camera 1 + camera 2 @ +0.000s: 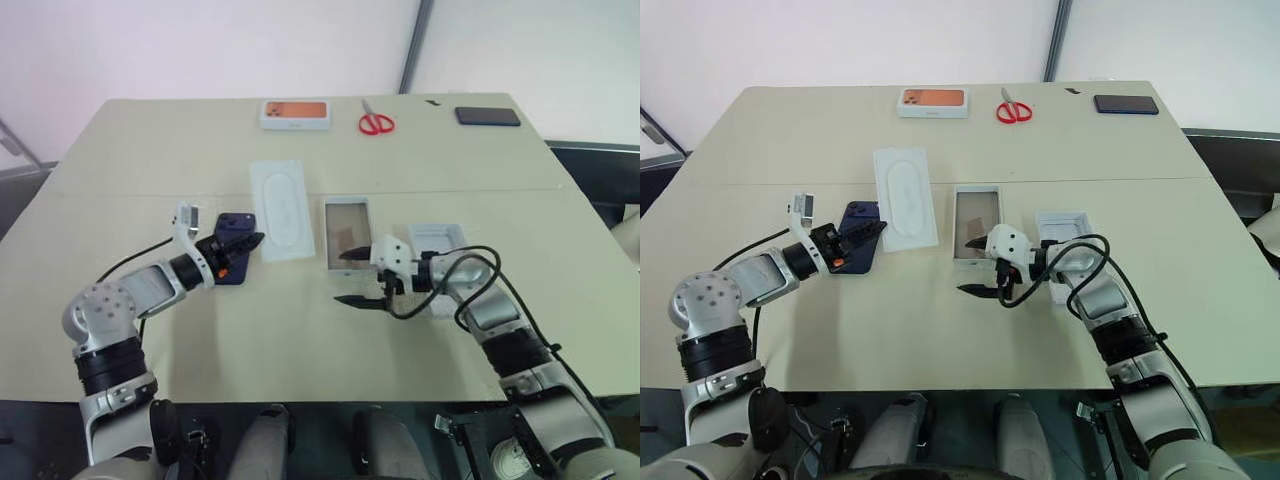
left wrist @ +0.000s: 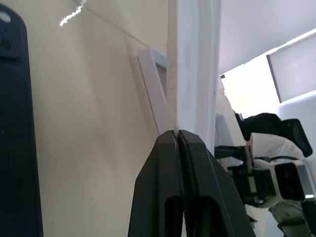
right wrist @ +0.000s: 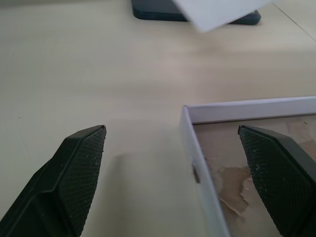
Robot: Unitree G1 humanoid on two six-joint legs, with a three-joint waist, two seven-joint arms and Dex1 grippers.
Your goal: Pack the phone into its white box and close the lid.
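The dark navy phone (image 1: 233,266) lies on the table, partly under my left gripper (image 1: 252,241). That gripper is shut on the left long edge of a flat white insert (image 1: 283,210), which runs edge-on from the fingertips (image 2: 170,140) in the left wrist view. The white box (image 1: 347,233), tan-brown inside, lies empty at the table's middle. My right gripper (image 1: 358,277) is open at the box's near end, one finger over the inside and the other off its near edge. The lid (image 1: 437,240) lies to the right of the box, partly hidden by my right arm.
At the table's far edge lie a white box picturing an orange phone (image 1: 296,114), red scissors (image 1: 376,122) and a black phone (image 1: 487,116). A black cable loops round my right wrist (image 1: 470,285).
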